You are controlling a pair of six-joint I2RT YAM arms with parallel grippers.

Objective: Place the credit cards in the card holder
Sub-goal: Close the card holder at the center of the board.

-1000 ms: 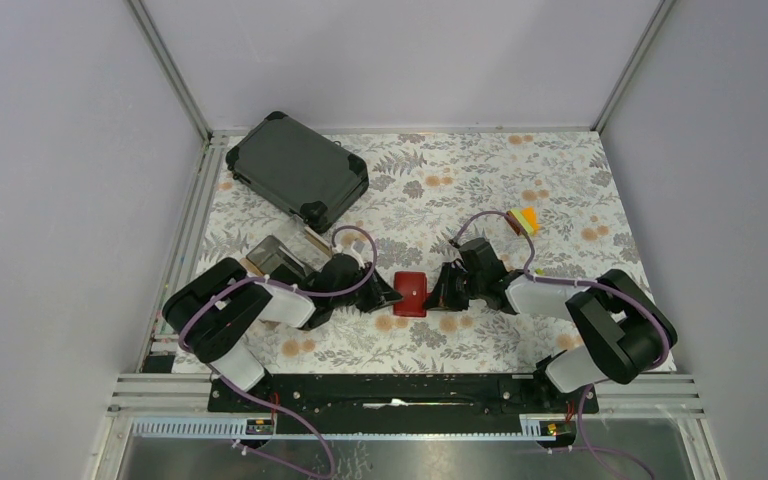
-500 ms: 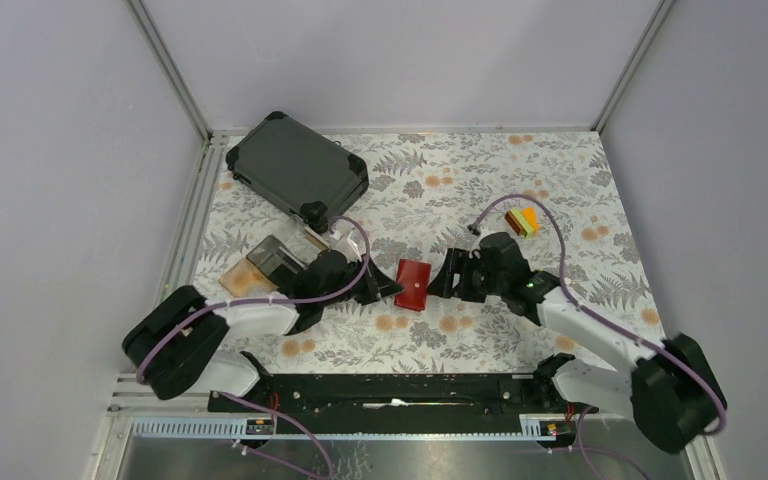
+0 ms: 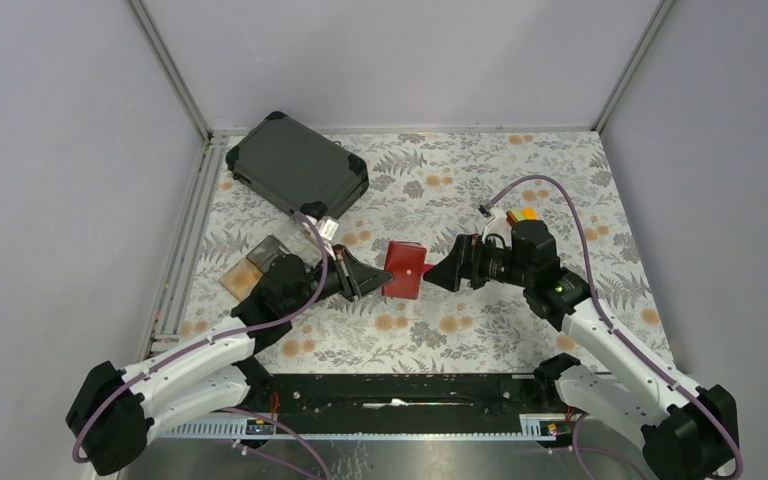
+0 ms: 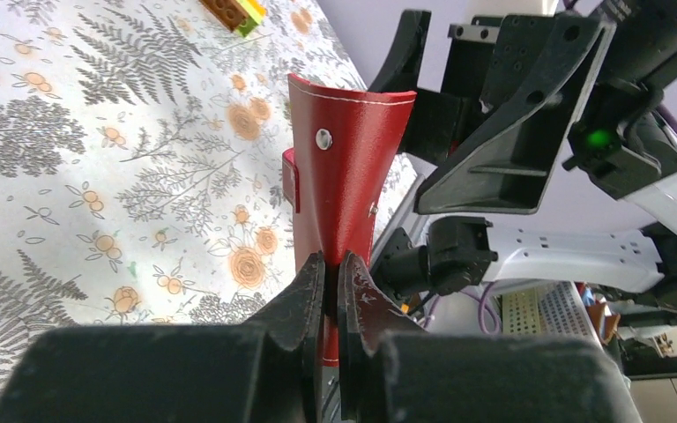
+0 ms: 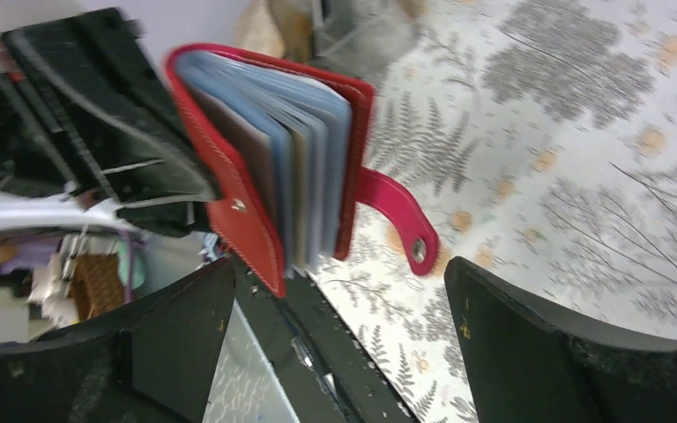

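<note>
The red card holder [image 3: 403, 270] hangs above the flowered table, with my left gripper [image 3: 368, 283] shut on its left edge. In the left wrist view the holder [image 4: 348, 194] stands upright out of the shut jaws of the left gripper [image 4: 331, 275]. From the right wrist, the holder [image 5: 247, 225] gapes open, with clear plastic card sleeves fanned inside and its snap tab [image 5: 401, 225] dangling. My right gripper [image 3: 440, 273] is open just right of the holder, not touching it; the right gripper [image 5: 339, 273] has nothing between its fingers.
A large dark hard-shell case [image 3: 298, 170] lies at the back left. A clear box on a wooden base [image 3: 260, 262] sits left of my left arm. Small coloured blocks [image 3: 526, 214] lie behind the right arm, and the blocks [image 4: 234, 11] also show from the left wrist.
The right gripper has opened and let go of the holder. Both arms have stretched forward and risen, and the left gripper has lifted the holder off the table and tilted it up.
</note>
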